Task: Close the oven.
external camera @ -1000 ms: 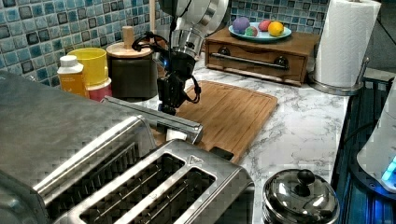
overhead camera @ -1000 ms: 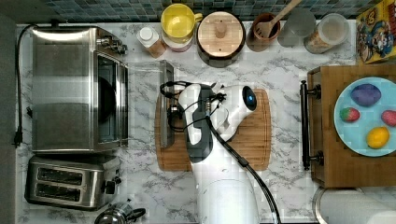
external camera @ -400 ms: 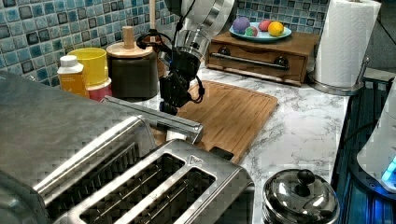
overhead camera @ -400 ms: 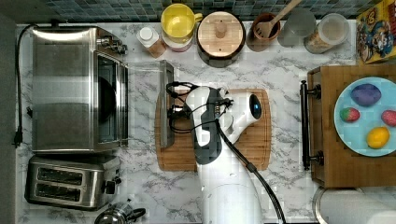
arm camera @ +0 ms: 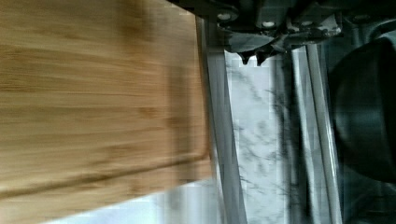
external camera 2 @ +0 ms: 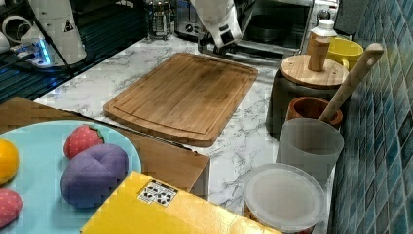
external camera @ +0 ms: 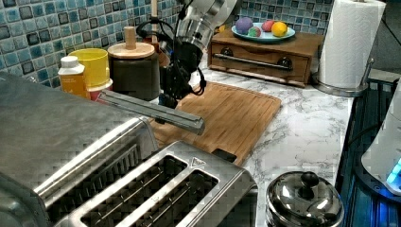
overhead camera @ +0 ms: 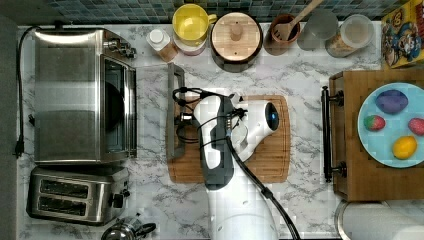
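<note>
While oven [overhead camera: 85, 95] door hangs open, gripper [arm camera: 252, 57], fingertips together, has edged nearer its handle [overhead camera: 174, 112]

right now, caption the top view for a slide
Franka gripper at the bar handle of the open oven door, beside a wooden cutting board.

Brushed-steel oven [overhead camera: 82, 95], wooden board [external camera 2: 187, 95]
</note>
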